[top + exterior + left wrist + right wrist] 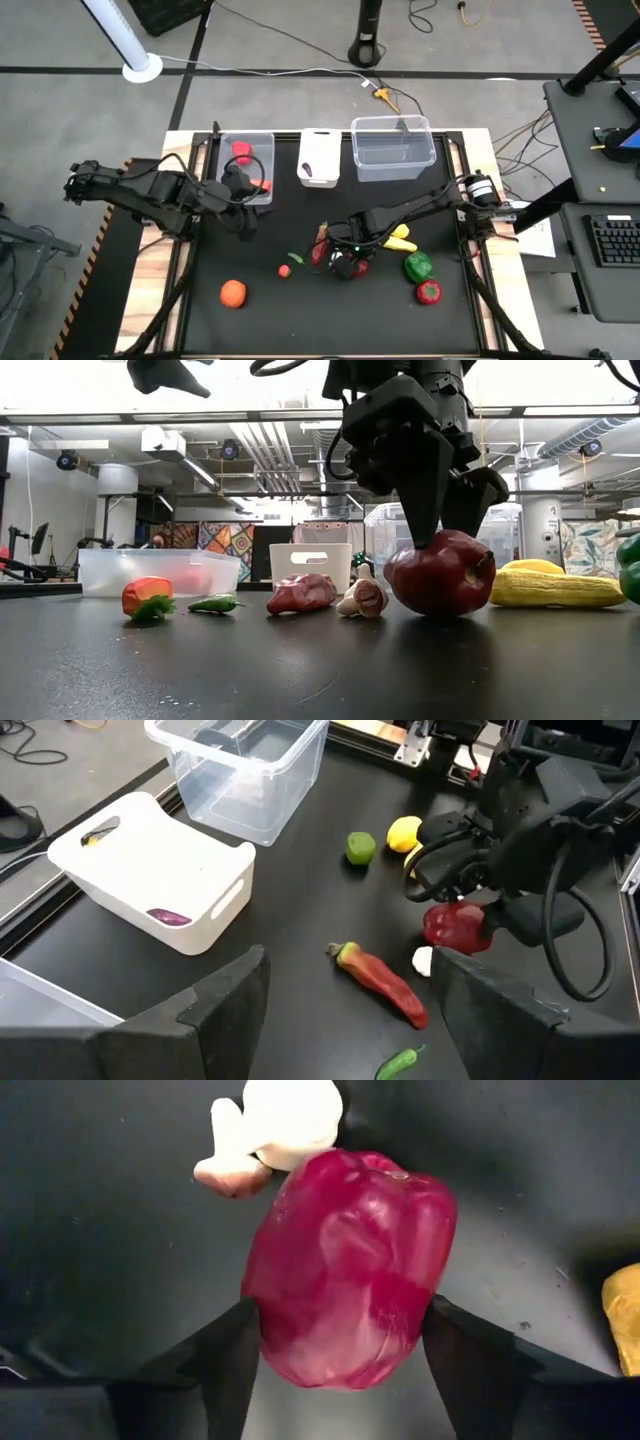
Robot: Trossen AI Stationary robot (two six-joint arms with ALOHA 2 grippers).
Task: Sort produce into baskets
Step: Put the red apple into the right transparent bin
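A dark red pepper [442,572] lies on the black table just right of the middle. My right gripper [445,535] reaches down over it and is shut on it. White garlic [362,596] lies right beside the pepper, and a long red chili [300,592] lies a little farther to the left. My left gripper [243,200] hangs open and holds nothing, near the left clear basket [247,165], which has red produce in it. A white basket [318,158] and a wider clear basket [392,148] stand along the far edge. My right gripper pinches the red pepper between its two fingers, one on each of two opposite sides [262,1330]. The fingers come steeply from above, pointing down. The pepper's underside [440,610] rests on the table.
A yellow ear of corn and a lemon [555,588], a green pepper [418,266] and another red pepper [428,292] lie to the right of the held pepper. A green chili [213,602], a small red piece [284,270] and an orange [233,292] lie to the left. Something purple [168,917] lies in the white basket.
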